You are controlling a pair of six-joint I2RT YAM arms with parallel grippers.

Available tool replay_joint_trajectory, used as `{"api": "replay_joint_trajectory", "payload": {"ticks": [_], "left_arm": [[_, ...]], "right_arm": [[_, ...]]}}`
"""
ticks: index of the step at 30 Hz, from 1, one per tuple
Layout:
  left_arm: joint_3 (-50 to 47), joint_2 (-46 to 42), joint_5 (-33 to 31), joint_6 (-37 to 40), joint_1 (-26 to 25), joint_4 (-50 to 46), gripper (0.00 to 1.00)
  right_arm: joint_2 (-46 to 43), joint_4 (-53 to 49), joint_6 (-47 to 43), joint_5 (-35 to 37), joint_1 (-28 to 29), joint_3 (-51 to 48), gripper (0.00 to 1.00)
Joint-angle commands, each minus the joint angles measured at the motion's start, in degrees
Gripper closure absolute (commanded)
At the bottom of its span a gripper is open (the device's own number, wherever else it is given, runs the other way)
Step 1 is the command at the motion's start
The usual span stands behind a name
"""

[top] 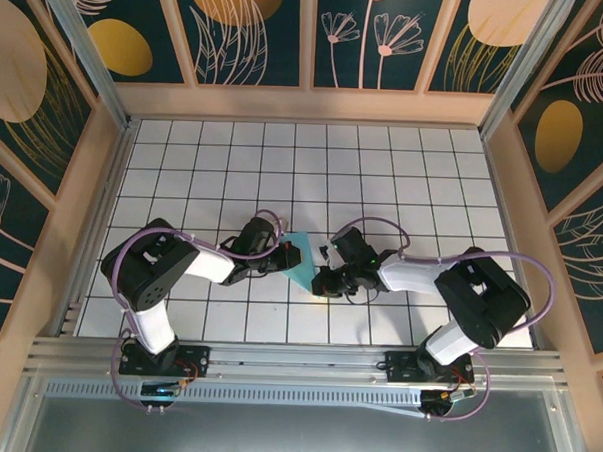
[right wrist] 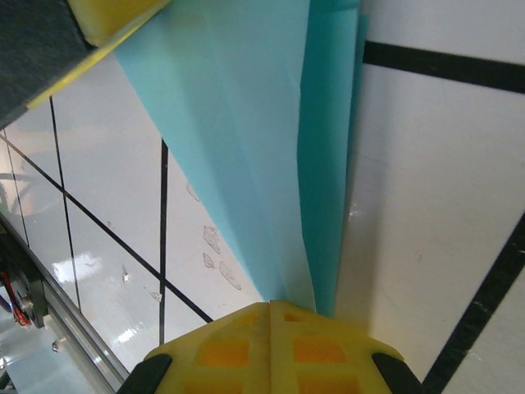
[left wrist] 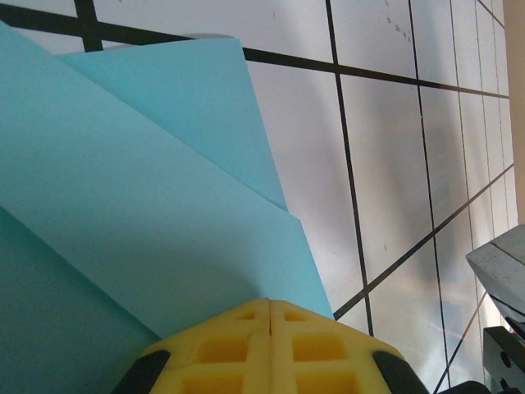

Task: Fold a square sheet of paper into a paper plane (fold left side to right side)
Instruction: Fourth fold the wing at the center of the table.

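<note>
The left gripper and right gripper each pinch the folded turquoise paper, which lies between their tips on the grid table.

Your left tool and right tool angled inward, tips facing, toward worktop near edge; both jaws closed.
</note>
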Motion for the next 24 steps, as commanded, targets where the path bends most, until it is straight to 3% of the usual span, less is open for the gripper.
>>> {"api": "replay_joint_trajectory", "payload": {"ticks": [1, 24], "left_arm": [[-0.9, 2.8, -4.0, 0.7, 0.3, -6.5, 1.0], [-1.2, 2.8, -4.3, 0.6, 0.3, -6.6, 1.0]], "right_arm": [[1.0, 0.2, 0.4, -0.8, 0.3, -1.5, 1.0], [-2.6, 4.3, 0.1, -3.4, -1.6, -1.3, 1.0]]}}
